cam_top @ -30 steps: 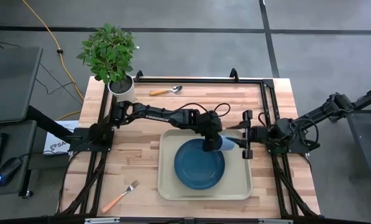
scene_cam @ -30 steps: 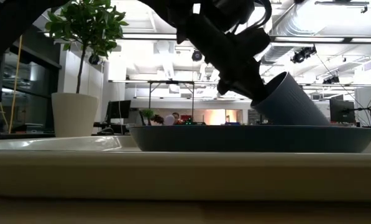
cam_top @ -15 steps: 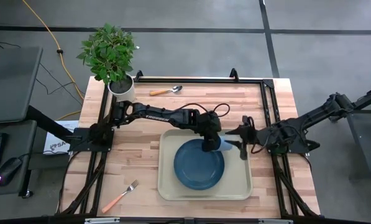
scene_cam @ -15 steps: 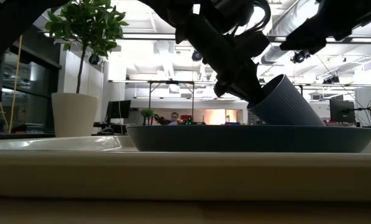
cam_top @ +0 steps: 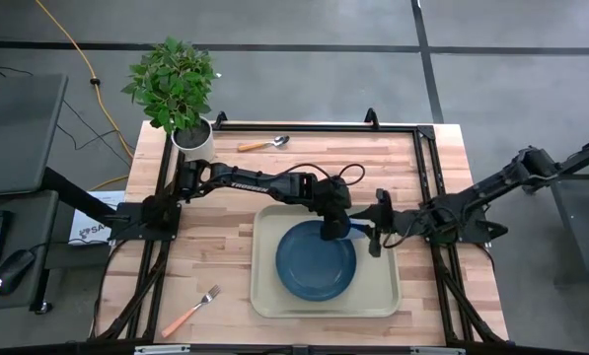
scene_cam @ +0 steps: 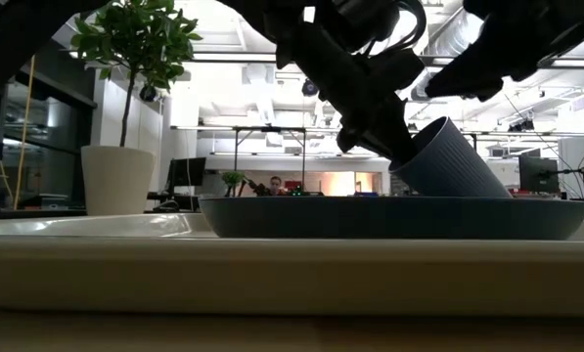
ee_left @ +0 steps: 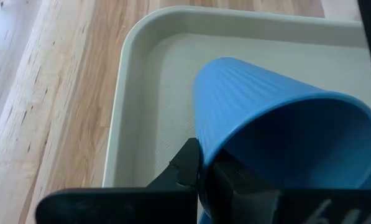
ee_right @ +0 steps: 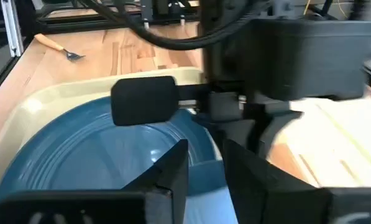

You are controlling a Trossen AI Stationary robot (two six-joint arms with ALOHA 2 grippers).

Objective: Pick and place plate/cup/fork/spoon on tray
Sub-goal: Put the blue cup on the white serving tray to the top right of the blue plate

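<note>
Gripping the tilted cup (scene_cam: pixel 450 159) over the plate (cam_top: pixel 317 261) at frame center, the left end effector (cam_top: pixel 331 228) stays clamped; the right end effector (cam_top: pixel 375 237) beside it, fingers slightly apart.

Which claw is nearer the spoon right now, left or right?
Left. The left claw grips the cup over the tray, below the spoon at the table's far edge. The right claw sits farther right.

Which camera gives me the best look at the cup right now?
The left wrist view: the cup fills it, tilted, its rim pinched by the left end effector. The low view shows it leaning over the plate in silhouette. The high view shows only a sliver between the arms; the right wrist view barely shows it.
</note>
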